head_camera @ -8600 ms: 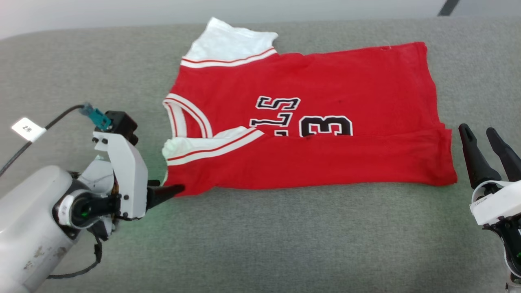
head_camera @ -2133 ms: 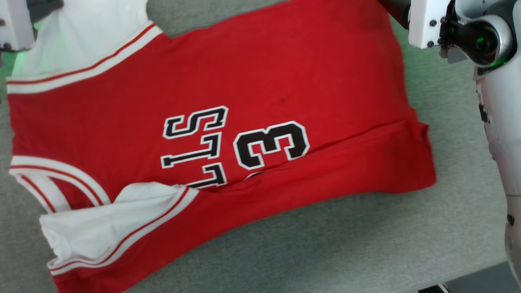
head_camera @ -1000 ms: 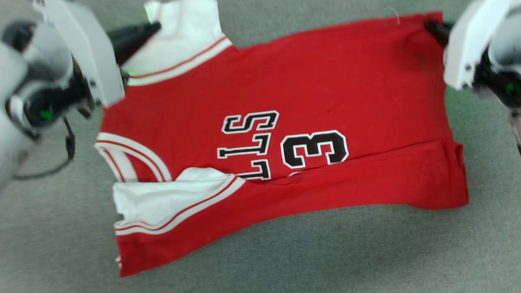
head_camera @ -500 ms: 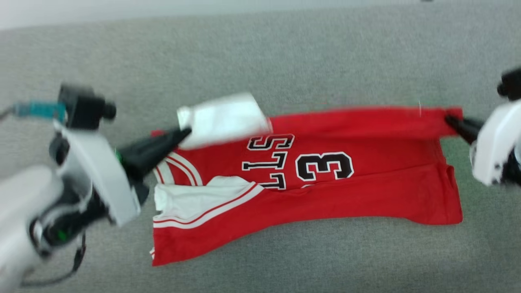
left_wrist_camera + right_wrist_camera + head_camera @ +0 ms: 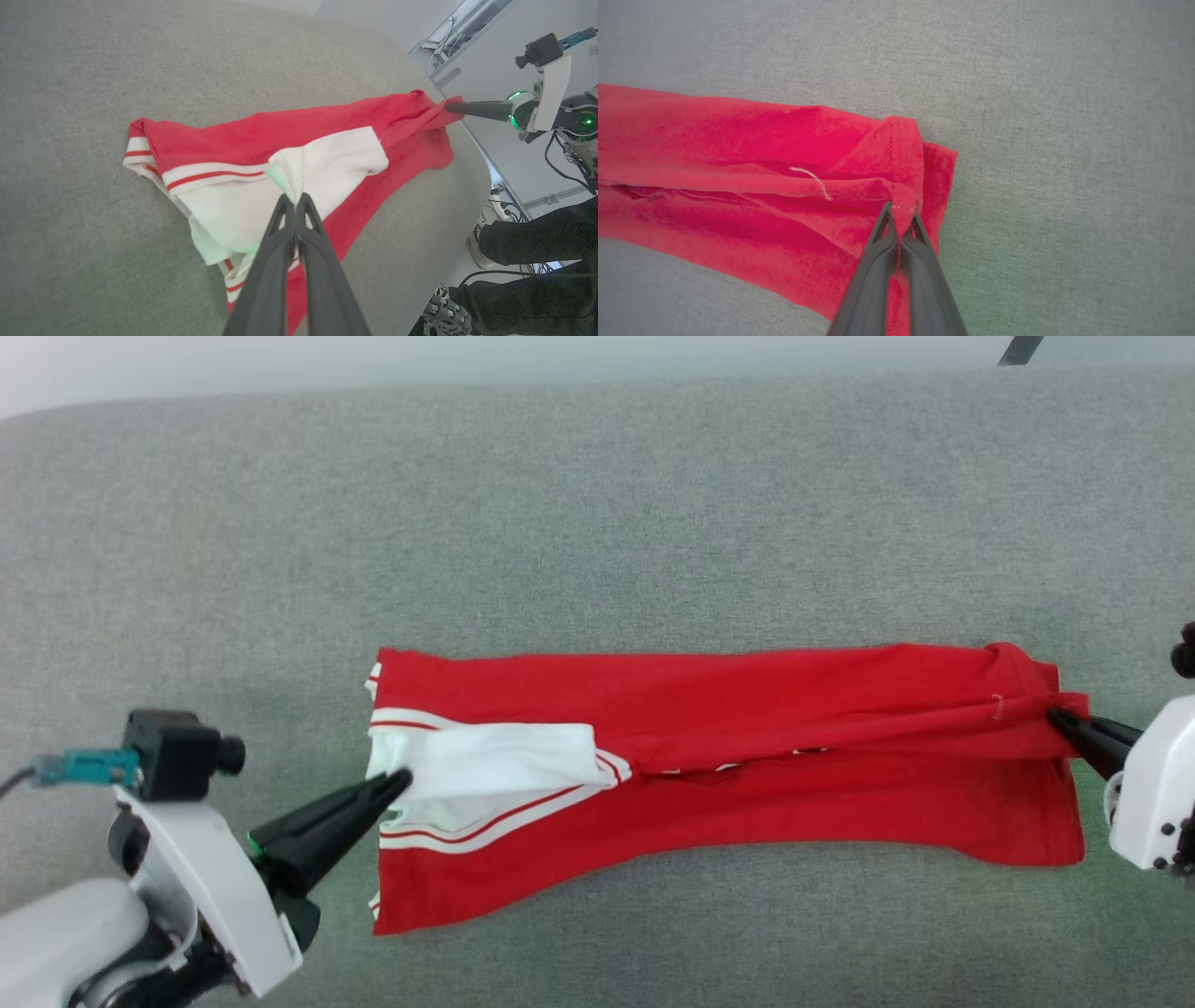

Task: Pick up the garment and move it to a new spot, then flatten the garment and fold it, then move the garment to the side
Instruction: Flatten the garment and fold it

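Across the table (image 5: 597, 523), the soft, light garment (image 5: 794, 793) lies pinched: left gripper (image 5: 400, 780) on a sleeve (image 5: 504, 763), right gripper (image 5: 1055, 715) on the hem (image 5: 938, 177).

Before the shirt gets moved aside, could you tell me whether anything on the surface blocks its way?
Nothing visible does. The garment lies alone on the grey surface, with the left gripper and the right gripper each pinching one end of it.
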`<state>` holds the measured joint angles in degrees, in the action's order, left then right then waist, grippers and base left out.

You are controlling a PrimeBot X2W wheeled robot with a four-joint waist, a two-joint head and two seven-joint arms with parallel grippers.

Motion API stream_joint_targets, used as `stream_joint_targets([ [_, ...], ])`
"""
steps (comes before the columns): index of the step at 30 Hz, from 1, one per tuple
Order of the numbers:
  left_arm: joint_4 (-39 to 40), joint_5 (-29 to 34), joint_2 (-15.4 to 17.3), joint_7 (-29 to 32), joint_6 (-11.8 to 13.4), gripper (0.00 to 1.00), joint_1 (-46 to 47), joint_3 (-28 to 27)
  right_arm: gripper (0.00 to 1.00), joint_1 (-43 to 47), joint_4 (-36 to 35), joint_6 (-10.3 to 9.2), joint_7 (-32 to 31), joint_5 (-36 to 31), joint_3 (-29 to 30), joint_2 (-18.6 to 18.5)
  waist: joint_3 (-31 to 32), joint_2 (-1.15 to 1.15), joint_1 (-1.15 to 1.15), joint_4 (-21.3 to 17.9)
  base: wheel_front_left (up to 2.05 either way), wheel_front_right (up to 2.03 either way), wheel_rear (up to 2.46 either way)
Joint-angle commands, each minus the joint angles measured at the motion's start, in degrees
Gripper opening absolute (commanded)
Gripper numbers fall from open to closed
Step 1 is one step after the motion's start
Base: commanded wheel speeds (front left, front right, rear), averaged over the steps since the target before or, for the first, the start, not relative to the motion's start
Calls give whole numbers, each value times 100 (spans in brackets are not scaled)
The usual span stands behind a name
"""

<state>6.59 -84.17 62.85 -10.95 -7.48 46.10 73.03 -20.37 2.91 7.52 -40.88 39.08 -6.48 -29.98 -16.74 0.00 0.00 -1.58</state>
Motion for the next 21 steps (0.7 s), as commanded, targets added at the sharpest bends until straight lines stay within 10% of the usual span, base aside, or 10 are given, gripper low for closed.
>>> stream_joint_targets([
  [1,-42,23,-4,-29,0,0,-116,4,0,109,-35,-6,-28,-74,91,24,-38,0,0,11,0,0,0],
  [21,-1580,180,-1258,-213,0,7,-524,33,0,110,853,-6,448,-608,110,757,-234,0,0,67,0,0,0],
])
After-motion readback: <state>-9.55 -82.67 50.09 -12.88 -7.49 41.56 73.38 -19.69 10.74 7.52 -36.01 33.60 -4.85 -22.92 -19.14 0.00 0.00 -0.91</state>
